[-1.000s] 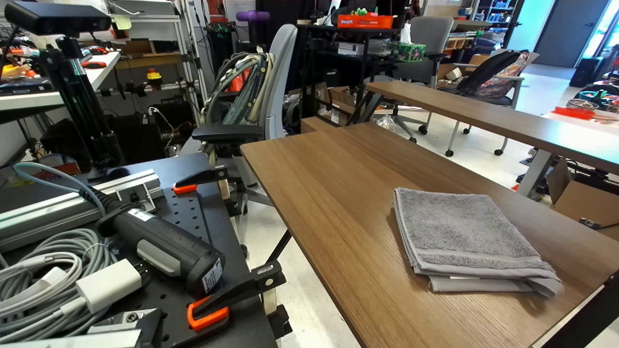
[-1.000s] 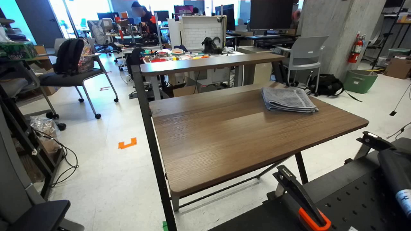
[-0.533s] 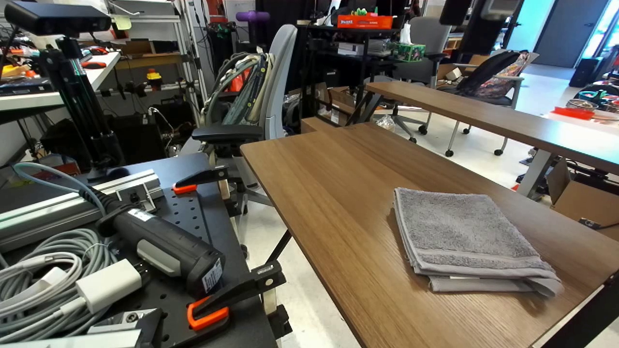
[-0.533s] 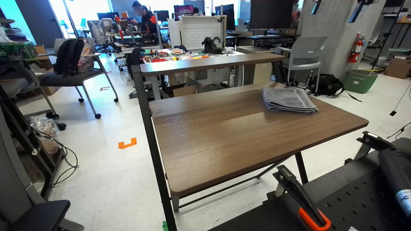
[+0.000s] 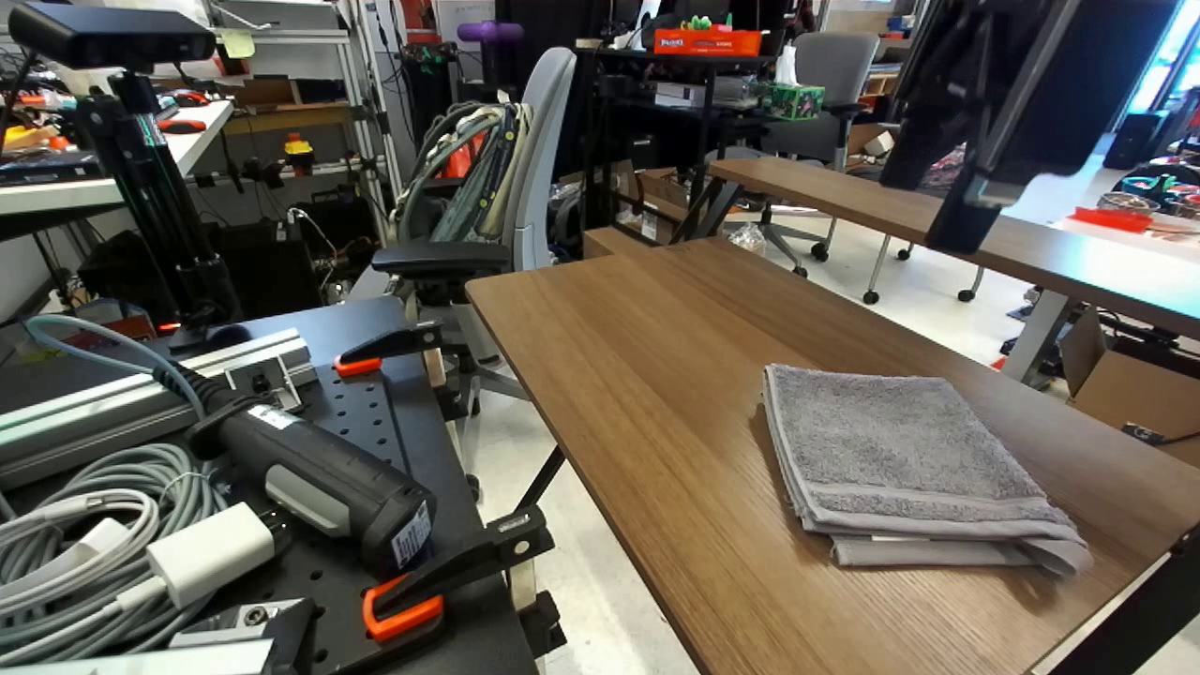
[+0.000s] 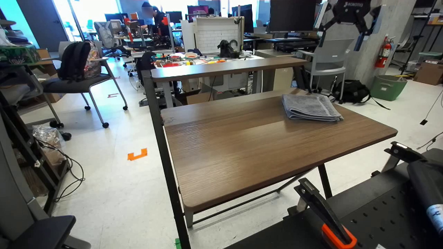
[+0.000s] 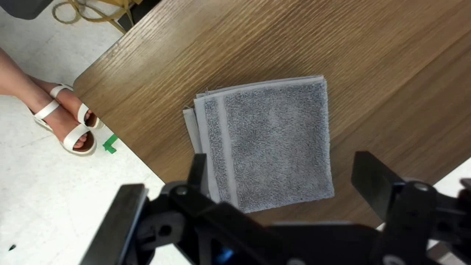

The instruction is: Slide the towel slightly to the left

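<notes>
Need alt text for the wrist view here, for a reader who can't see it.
A folded gray towel lies on a wood-grain tabletop, seen from above, with the black tool in the foreground, its jaws open. At the picture's left, a person's feet in white sandals show on the pale floor near green tape.

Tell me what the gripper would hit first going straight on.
Probably the towel: in the wrist view it shows ahead of the open gripper, though depth is hard to judge.
</notes>
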`<action>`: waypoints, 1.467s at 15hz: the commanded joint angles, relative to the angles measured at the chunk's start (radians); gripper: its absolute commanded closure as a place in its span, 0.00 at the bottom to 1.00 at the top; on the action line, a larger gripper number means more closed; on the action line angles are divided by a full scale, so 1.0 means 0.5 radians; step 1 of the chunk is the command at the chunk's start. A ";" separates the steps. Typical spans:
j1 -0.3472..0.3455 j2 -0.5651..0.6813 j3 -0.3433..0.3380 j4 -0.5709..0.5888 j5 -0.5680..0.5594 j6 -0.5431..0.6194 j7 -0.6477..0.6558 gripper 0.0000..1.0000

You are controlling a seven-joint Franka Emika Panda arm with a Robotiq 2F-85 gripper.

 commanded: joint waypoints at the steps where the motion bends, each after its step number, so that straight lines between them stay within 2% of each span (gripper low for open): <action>1: 0.041 0.280 -0.004 0.255 -0.086 0.013 0.101 0.00; 11: 0.016 0.815 -0.015 0.724 -0.071 0.134 0.105 0.00; 17: 0.027 1.023 -0.012 0.834 -0.070 0.374 0.103 0.00; 22: 0.032 1.146 0.009 0.902 -0.073 0.385 0.076 0.00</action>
